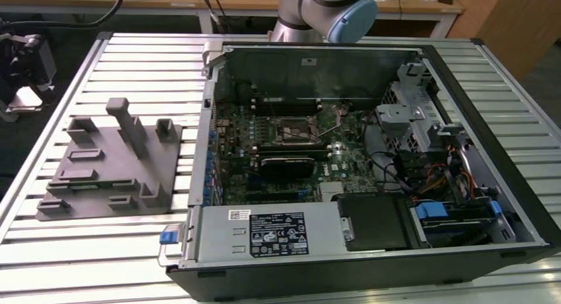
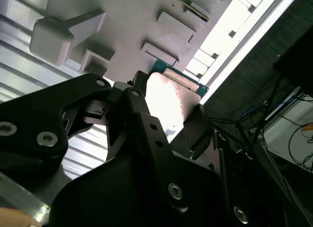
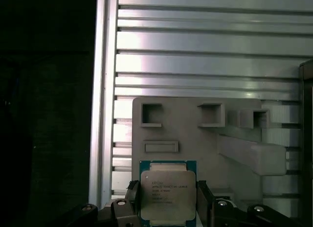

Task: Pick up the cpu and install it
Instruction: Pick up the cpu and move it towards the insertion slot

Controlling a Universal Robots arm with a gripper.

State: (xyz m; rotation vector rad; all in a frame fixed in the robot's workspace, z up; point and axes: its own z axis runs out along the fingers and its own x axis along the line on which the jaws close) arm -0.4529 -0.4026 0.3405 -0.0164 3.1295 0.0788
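Observation:
The cpu (image 3: 167, 193) is a small square chip with a silvery top and a green rim. My gripper (image 3: 167, 203) is shut on it, one black finger on each of two opposite edges. In the second wrist view the cpu (image 2: 168, 102) shows bright between the black fingers (image 2: 139, 114). It hangs well above the grey tray (image 3: 195, 134), apart from it. The black square socket (image 1: 298, 128) with its thin lever sits in the middle of the motherboard inside the open computer case (image 1: 526, 205).
The grey plastic tray (image 1: 105, 166) with upright posts lies on the slatted metal table (image 1: 131, 61) at the exterior view's left. The arm's base (image 1: 324, 12) stands behind the case. Drive cages, cables and a power supply (image 1: 263, 235) crowd the case.

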